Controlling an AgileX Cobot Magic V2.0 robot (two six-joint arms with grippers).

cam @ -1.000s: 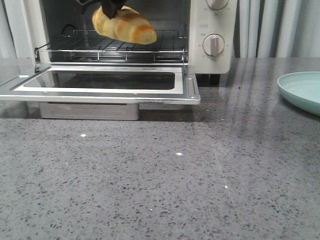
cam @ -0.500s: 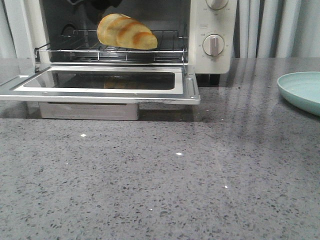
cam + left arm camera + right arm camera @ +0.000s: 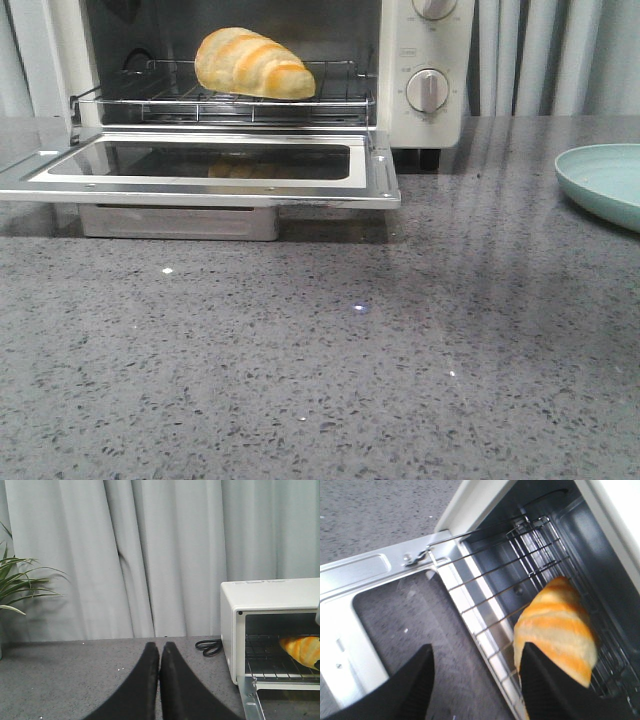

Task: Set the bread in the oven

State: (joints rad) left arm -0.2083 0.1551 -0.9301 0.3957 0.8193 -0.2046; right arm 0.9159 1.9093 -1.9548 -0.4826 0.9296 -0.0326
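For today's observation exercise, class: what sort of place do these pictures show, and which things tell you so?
Probably a mock kitchen counter set up for a demonstration. A toaster oven with its door down holds the bread on its rack, on a speckled grey countertop; a pale green plate sits to the right, with plain curtains behind.

Bread (image 3: 254,64) released onto oven (image 3: 420,70) rack; right end effector (image 3: 475,672) opened, withdrawn.

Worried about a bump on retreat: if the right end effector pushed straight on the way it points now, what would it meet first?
Probably the oven's open door, which fills the gap ahead of the open right end effector. The bread on the wire rack sits off to one side. Depth is unclear.
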